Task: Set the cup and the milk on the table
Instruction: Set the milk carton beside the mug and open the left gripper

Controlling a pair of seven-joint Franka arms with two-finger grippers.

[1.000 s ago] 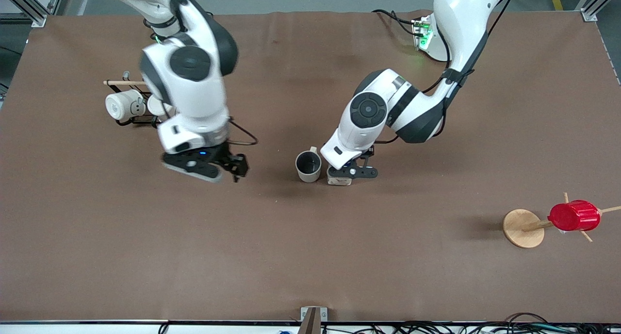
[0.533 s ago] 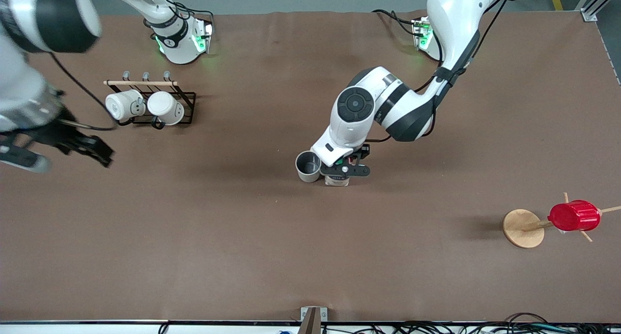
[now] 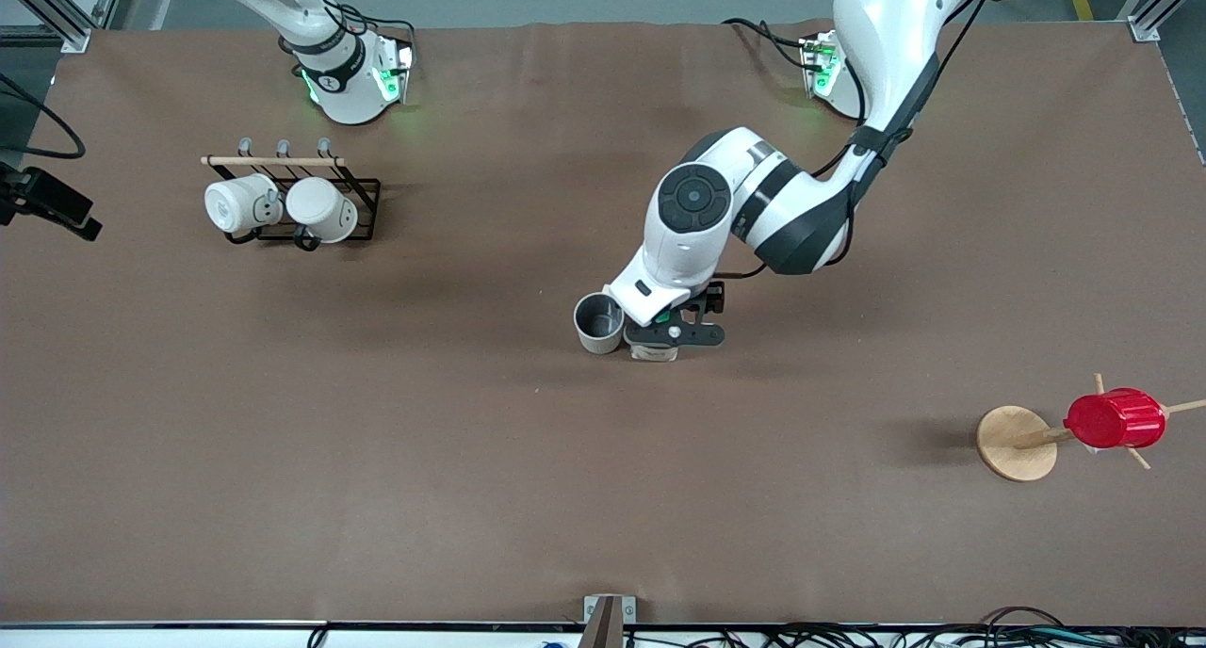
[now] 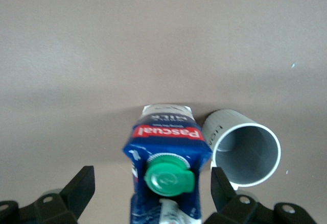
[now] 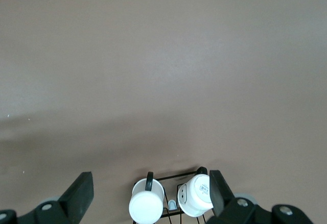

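Note:
The cream-beige cup (image 3: 599, 323) stands upright on the brown table (image 3: 603, 497) near its middle, grey inside showing. The milk (image 3: 657, 352) stands right beside it, toward the left arm's end, mostly hidden under my left gripper (image 3: 674, 335). In the left wrist view the milk (image 4: 166, 142), with blue top, red band and green cap, sits between the fingers of my left gripper (image 4: 152, 178), which is open with gaps on both sides. The cup (image 4: 245, 152) is next to it. My right gripper (image 3: 66, 217) hangs open and empty at the right arm's end of the table; it also shows in the right wrist view (image 5: 150, 180).
A black wire rack (image 3: 363, 191) holds two white mugs (image 3: 283, 205) near the right arm's base; the mugs (image 5: 173, 198) lie under the right wrist camera. A ribbed red cup (image 3: 1116, 419) hangs on a wooden peg stand (image 3: 1016, 443) toward the left arm's end.
My right arm has swung away from the table's middle out to the right arm's end. My left gripper and the milk shifted slightly closer to the cup, then stayed.

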